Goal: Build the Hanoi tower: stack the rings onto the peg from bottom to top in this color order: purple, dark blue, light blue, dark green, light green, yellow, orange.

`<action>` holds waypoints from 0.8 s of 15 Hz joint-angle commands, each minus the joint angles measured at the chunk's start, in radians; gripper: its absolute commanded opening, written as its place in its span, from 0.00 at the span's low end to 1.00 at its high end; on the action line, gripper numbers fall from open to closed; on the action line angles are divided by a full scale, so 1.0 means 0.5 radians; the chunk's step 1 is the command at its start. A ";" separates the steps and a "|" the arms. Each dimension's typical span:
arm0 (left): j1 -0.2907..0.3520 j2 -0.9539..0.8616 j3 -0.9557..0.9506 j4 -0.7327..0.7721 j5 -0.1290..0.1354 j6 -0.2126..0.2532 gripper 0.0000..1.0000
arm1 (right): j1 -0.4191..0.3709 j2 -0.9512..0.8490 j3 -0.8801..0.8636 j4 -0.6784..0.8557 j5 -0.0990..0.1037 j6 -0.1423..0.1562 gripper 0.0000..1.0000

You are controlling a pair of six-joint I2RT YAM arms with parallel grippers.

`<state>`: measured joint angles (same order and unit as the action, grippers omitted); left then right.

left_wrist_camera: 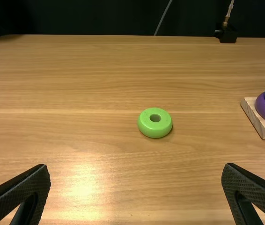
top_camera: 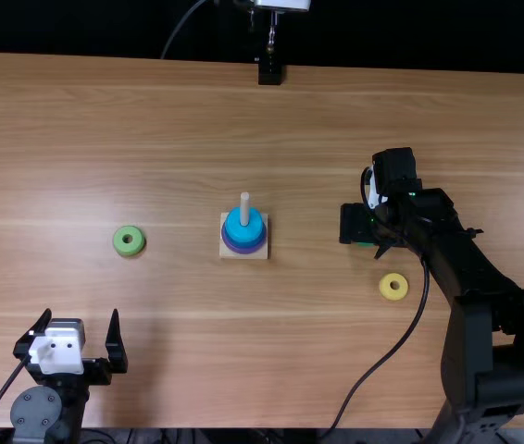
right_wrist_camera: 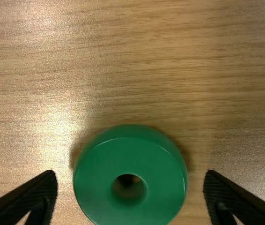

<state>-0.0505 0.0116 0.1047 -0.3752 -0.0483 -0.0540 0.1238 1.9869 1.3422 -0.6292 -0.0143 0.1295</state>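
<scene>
The peg (top_camera: 244, 209) on its square wooden base (top_camera: 230, 252) holds the purple (top_camera: 246, 251), dark blue and light blue (top_camera: 243, 225) rings. My right gripper (top_camera: 364, 242) is low over the dark green ring (top_camera: 365, 244), mostly covering it. In the right wrist view, my right gripper (right_wrist_camera: 130, 187) is open, its fingers on either side of the dark green ring (right_wrist_camera: 146, 206), with gaps. My left gripper (top_camera: 77, 335) stands open at the near left; in its wrist view the left gripper (left_wrist_camera: 136, 187) is empty. The light green ring (top_camera: 129, 241) lies beyond it.
A yellow ring (top_camera: 393, 287) lies on the table just nearer than my right gripper, beside that arm's cable (top_camera: 387, 355). A black mount (top_camera: 269, 70) stands at the table's far edge.
</scene>
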 commanded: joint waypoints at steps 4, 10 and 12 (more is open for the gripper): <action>0.012 -0.023 -0.209 -0.159 -0.010 0.009 1.00 | 0.013 0.097 0.052 -0.003 0.007 0.010 0.23; 0.012 -0.023 -0.209 -0.159 -0.010 0.009 1.00 | 0.047 0.073 0.166 -0.040 0.010 0.010 0.00; 0.012 -0.023 -0.209 -0.159 -0.010 0.009 1.00 | 0.084 0.036 0.325 -0.154 0.007 0.006 0.00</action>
<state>-0.0505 0.0116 0.1047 -0.3752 -0.0486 -0.0532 0.1452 2.0109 1.4712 -0.7174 -0.0105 0.1295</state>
